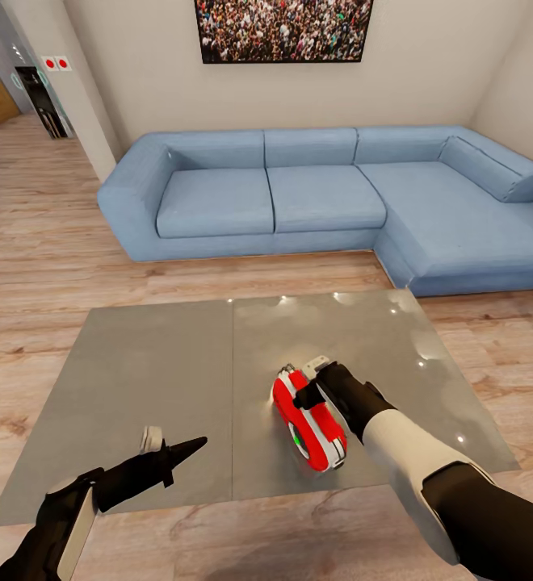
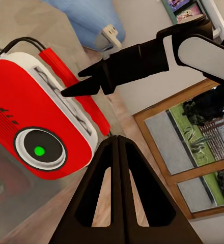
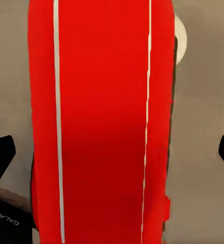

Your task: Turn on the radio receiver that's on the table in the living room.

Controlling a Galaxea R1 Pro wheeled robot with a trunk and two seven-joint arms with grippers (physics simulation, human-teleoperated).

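Note:
The red radio receiver (image 1: 308, 421) lies on the right panel of the grey table (image 1: 153, 379), near its front edge. A green light glows in its round dial (image 2: 39, 150). My right gripper (image 1: 308, 390) is open and hangs right over the radio's far end, its fingertips (image 3: 1, 152) spread wide to either side of the red body (image 3: 102, 122). In the left wrist view the right gripper's dark fingers (image 2: 86, 81) reach the radio's (image 2: 30, 117) white-banded top. My left gripper (image 1: 197, 443) is shut and empty, pointing at the radio from the left, well apart from it (image 2: 117, 145).
A blue L-shaped sofa (image 1: 299, 198) stands beyond the table under a crowd picture (image 1: 283, 28) on the beige wall. Light wood floor (image 1: 40, 242) surrounds the table. A hallway opening (image 1: 8, 89) shows at far left. A wood-framed window (image 2: 193, 147) appears to the right of the radio in the left wrist view.

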